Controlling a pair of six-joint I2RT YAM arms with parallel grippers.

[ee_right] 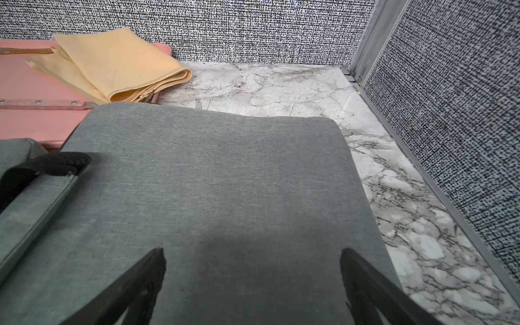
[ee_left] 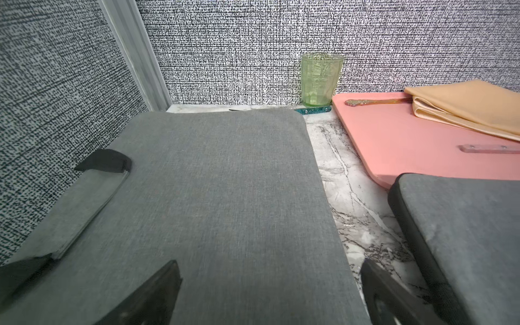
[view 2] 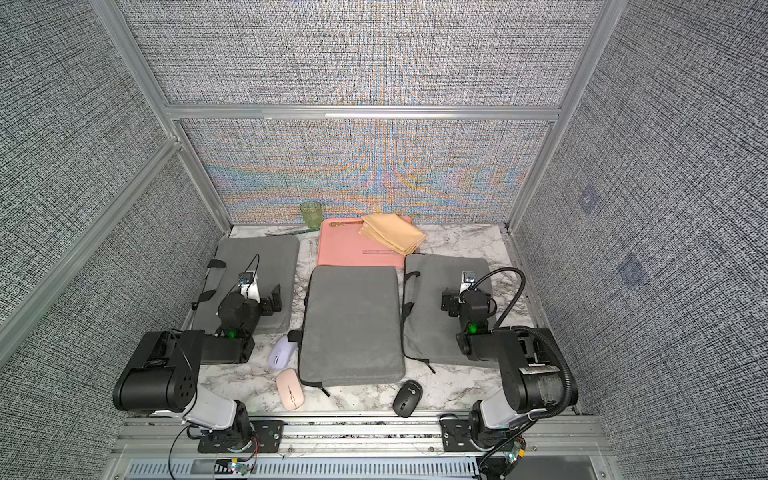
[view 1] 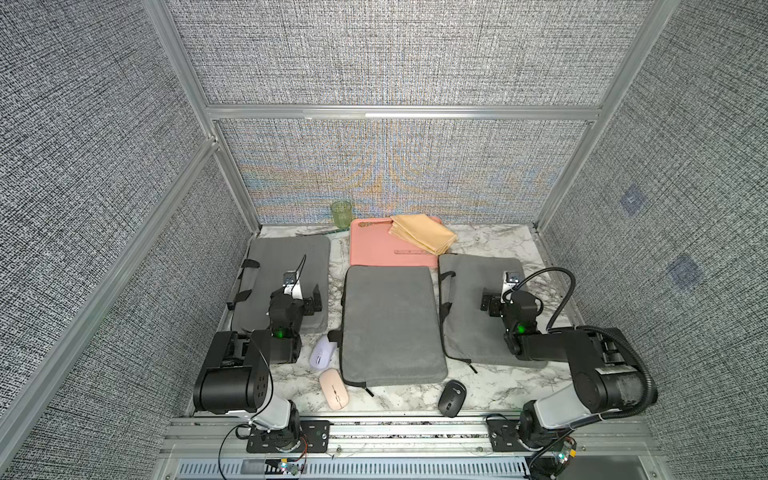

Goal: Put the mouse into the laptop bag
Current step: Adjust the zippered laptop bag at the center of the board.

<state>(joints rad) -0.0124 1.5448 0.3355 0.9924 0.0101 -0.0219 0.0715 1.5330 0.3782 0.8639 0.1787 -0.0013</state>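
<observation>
Three mice lie near the table's front in both top views: a lilac mouse [view 1: 322, 352] against the middle bag's left edge, a pink mouse [view 1: 333, 388] just in front of it, and a black mouse [view 1: 452, 397] at the front right. Three grey laptop bags lie flat: left [view 1: 286, 262], middle [view 1: 390, 324] and right [view 1: 473, 328]. My left gripper [view 1: 302, 297] [ee_left: 270, 264] hovers open over the left bag [ee_left: 213, 183]. My right gripper [view 1: 500, 301] [ee_right: 252, 250] hovers open over the right bag [ee_right: 213, 174]. Neither holds anything.
A pink sleeve [view 1: 382, 249] lies at the back with a folded yellow cloth [view 1: 423, 232] and a spoon [view 1: 372, 224] on it. A green glass [view 1: 341, 213] stands by the back wall. Fabric walls enclose three sides; a metal rail [view 1: 395, 432] runs along the front.
</observation>
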